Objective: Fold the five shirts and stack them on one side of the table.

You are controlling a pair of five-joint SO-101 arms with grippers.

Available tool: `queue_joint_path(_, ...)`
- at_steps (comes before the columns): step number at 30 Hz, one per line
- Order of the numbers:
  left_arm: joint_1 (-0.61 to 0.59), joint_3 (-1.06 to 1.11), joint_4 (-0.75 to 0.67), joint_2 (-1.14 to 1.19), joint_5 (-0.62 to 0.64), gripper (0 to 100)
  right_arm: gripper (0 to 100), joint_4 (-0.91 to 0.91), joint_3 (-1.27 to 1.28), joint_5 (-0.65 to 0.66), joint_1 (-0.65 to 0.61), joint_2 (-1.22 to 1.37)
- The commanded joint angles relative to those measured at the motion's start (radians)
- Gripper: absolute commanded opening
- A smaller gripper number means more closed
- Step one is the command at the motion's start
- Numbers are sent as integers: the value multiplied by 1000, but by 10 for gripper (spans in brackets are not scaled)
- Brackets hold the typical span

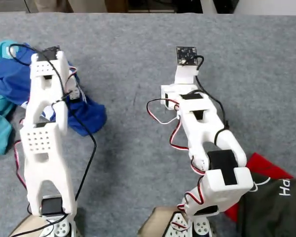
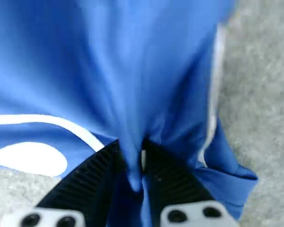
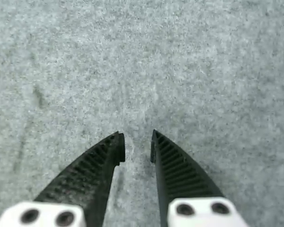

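Left jaws: clenched on a pinched ridge of the blue shirt (image 2: 109, 71). We see the cloth squeezed between the two ribbed black fingers (image 2: 92, 172) of the left gripper (image 2: 132, 153), with nothing but the fold between them.
Right jaws: parted a little at the tips, grasping nothing. We note the right gripper (image 3: 137, 142) hangs over bare grey table cover (image 3: 180, 56); we cannot tell whether the tips touch it.
Blue shirt: bunched at the left of the high view, partly beneath the left arm (image 1: 42, 143). White trim shows on it in the left wrist view.
Teal shirt (image 1: 0, 128): crumpled at the left edge of the high view, touching the blue one.
Red shirt (image 1: 266, 168): lower right of the high view, partly under a dark shirt (image 1: 274, 207) with white print.
Right arm (image 1: 200, 121): we place it right of centre, gripper end toward the top of the frame, well apart from the blue shirt.
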Motion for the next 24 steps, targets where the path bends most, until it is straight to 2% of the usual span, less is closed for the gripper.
queue_joint_path(1, 57, -87, 98, -1, 14, 19, 102, 6, -53, -8, 8, -53)
queue_joint_path(5, 187, -34, 98, -93, 8, 18, 102, 5, -53, -6, 16, -54)
queue_joint_path(10, 370, 135, 98, -303, -20, 18, 107, 8, -74, -11, 56, -56)
queue_joint_path(16, 543, 328, 97, -591, -20, 18, 231, 8, -99, -12, 168, -137)
queue_joint_path(24, 767, 376, 94, -811, -14, 18, 246, 8, -84, -8, 283, -245)
